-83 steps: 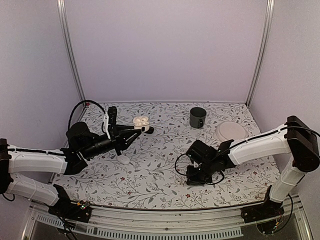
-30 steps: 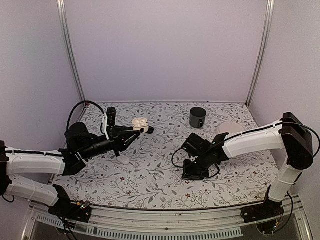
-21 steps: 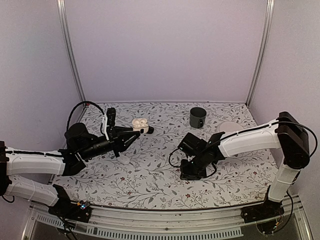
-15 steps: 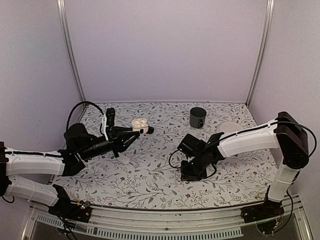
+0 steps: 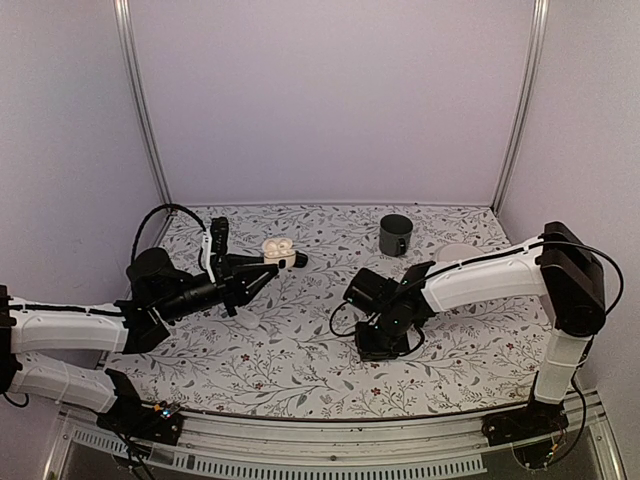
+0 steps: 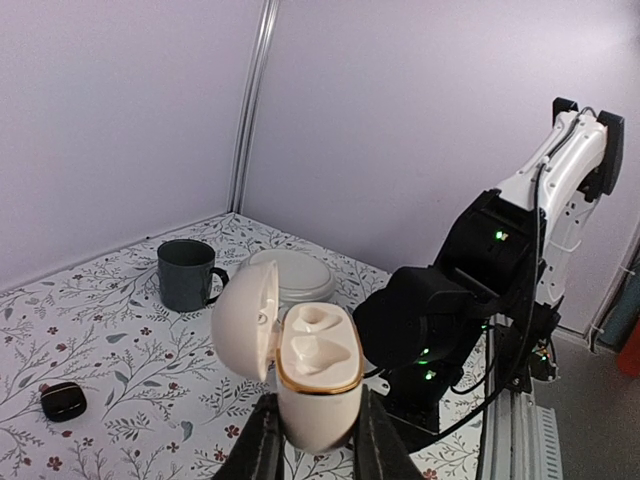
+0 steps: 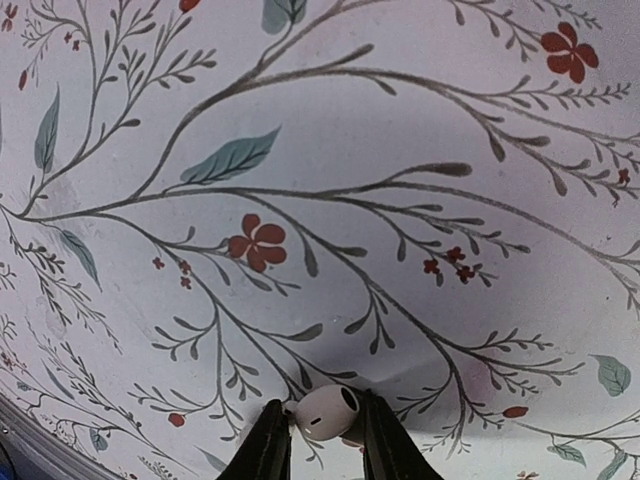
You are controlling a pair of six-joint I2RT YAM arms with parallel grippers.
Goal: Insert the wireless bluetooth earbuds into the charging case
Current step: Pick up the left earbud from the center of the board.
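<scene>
Floral cloth covers the table (image 5: pixel 300 350), with lilac walls behind. Raised above the cloth on the left, the left gripper (image 6: pixel 314 440) is clamped on the lower body of the cream charging case (image 6: pixel 315 375). The case stands upright with its lid swung open (both sockets look bare). The right gripper (image 7: pixel 325 440) points straight down at mid-table, its fingers part open around a white earbud (image 7: pixel 325 410), close to the cloth. Whether the earbud touches the cloth, I cannot tell. A dark mug (image 5: pixel 395 235) and a pale plate (image 5: pixel 455 252) sit at the far right.
</scene>
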